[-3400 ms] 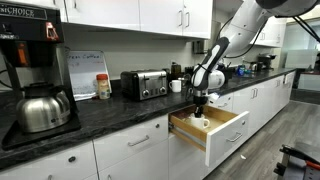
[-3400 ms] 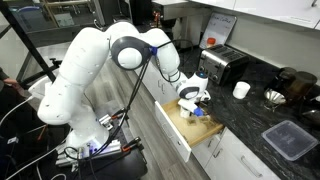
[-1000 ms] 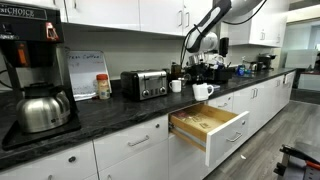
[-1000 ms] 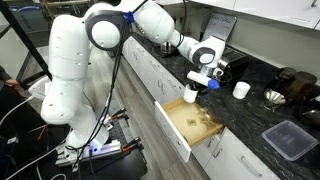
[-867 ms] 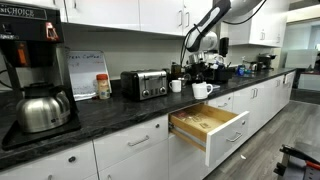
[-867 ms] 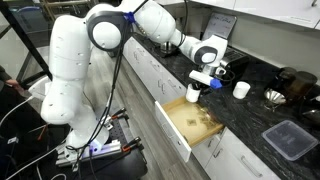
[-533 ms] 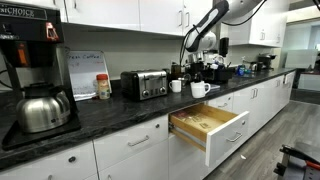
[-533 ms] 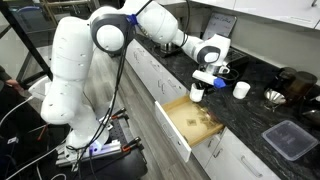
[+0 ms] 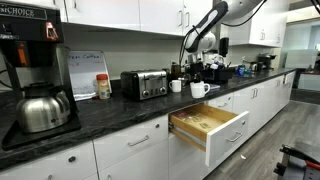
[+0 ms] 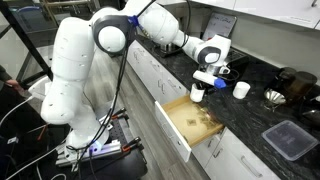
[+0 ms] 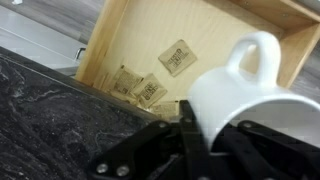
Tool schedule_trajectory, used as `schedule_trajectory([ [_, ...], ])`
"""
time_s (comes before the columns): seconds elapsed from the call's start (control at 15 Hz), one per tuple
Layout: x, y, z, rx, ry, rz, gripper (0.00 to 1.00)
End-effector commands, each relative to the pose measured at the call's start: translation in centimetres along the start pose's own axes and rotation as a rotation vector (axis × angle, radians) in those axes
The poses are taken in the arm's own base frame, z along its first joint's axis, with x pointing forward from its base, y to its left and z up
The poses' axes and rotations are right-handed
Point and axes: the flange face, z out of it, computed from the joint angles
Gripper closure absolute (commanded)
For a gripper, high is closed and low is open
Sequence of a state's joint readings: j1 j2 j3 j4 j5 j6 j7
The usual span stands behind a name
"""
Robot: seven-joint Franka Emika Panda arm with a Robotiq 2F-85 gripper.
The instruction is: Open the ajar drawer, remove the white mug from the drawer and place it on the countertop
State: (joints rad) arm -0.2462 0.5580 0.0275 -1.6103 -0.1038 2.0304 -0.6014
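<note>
So right now my claw point(image 11: 196, 128) is pinched tight on the rim of the small plain white ceramic mug point(image 11: 250, 100), one dark finger point(image 11: 232, 140) inside it and the other outside, handle pointing away from the wrist. In both exterior views the mug point(image 9: 200, 89) hangs right at the front edge of the long dark polished stone countertop point(image 9: 110, 110), just over the back of the wide white-fronted drawer with the pale wood box point(image 9: 228, 137). I honestly can't tell if it's touching the stone. The drawer is pulled wide open, with a few little paper packets point(image 11: 177, 57) on its floor. A second white mug point(image 9: 176, 86) sits beside the black-and-silver toaster point(image 9: 146, 84).
</note>
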Motion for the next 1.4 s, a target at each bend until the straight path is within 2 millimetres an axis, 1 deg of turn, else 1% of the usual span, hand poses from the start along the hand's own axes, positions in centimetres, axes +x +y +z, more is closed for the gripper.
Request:
schedule_trajectory([
  [0.0, 0.5, 0.7, -0.3, -0.029, 0.007, -0.012, 0.98],
  [0.4, 2.9, 3.6, -1.3, -0.119, 0.049, -0.024, 0.98],
  [0.73, 4.6, 5.7, -2.0, -0.147, 0.107, -0.006, 0.98],
  [1.07, 5.6, 7.8, -2.8, -0.17, 0.15, 0.021, 0.98],
  [1.33, 6.1, 8.8, -2.3, -0.183, 0.17, 0.04, 0.98],
])
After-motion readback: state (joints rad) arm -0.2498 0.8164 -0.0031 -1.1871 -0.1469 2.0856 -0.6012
